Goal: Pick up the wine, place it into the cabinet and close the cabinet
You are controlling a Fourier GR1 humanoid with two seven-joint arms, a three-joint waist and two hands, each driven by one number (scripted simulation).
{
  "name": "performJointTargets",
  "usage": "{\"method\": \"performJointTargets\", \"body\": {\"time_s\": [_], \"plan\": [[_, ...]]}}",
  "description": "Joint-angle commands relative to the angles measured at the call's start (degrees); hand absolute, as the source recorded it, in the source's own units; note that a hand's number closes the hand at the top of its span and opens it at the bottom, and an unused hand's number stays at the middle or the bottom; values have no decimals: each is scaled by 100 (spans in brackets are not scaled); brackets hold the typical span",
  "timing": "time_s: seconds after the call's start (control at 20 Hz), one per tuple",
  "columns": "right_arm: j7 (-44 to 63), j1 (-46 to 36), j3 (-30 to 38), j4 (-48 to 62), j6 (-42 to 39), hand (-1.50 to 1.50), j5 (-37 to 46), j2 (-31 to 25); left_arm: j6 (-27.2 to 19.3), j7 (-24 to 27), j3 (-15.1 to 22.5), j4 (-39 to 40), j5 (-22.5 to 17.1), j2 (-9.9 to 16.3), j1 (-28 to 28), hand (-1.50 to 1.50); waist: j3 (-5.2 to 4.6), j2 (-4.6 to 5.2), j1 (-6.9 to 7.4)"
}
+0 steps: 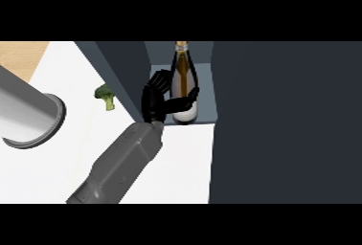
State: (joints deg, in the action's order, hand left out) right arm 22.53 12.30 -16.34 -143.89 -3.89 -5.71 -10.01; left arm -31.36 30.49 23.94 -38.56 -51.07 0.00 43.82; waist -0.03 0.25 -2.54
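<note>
wine (185,76) in cabinet (283,119), left hand beside, broccoli (105,97) outside left wall

The wine (185,81) is showing glossy dark glass with a bright sheen near its base and a gold-looking foil neck. The hand (157,98) is looking like matt black plastic, its forearm (124,165) smooth grey. The counter (84,143) is appearing smooth, matt white. The cabinet (283,119) is looking matt slate. The pot (28,112) is gleaming like brushed metal.
</note>
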Motion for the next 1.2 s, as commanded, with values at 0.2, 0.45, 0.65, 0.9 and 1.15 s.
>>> {"method": "performJointTargets", "body": {"time_s": [0.2, 0.45, 0.65, 0.9, 1.15], "plan": [[47, 514, 411, -890, -219, -150, -827, -113, 95, -137, -403, 673, -123, 0, 831, 150, 6, -3, 42], [280, 320, 75, -942, -95, -150, -559, 21, -14, -129, -642, 1271, 25, 2, 1488, 150, 3, 6, 14], [546, -35, 385, -808, -96, -150, -834, -21, -131, 42, -553, 1741, 285, 9, 1509, 150, 2, 22, 56], [534, 151, 234, -996, -161, -150, -718, 1, -862, -83, -483, 2395, 570, 249, 2070, -150, 4, 33, -105], [21, 179, -34, -535, -250, -150, -458, 217, -854, -104, -362, 2968, 860, 390, 2171, -150, 3, 66, -89]]}}
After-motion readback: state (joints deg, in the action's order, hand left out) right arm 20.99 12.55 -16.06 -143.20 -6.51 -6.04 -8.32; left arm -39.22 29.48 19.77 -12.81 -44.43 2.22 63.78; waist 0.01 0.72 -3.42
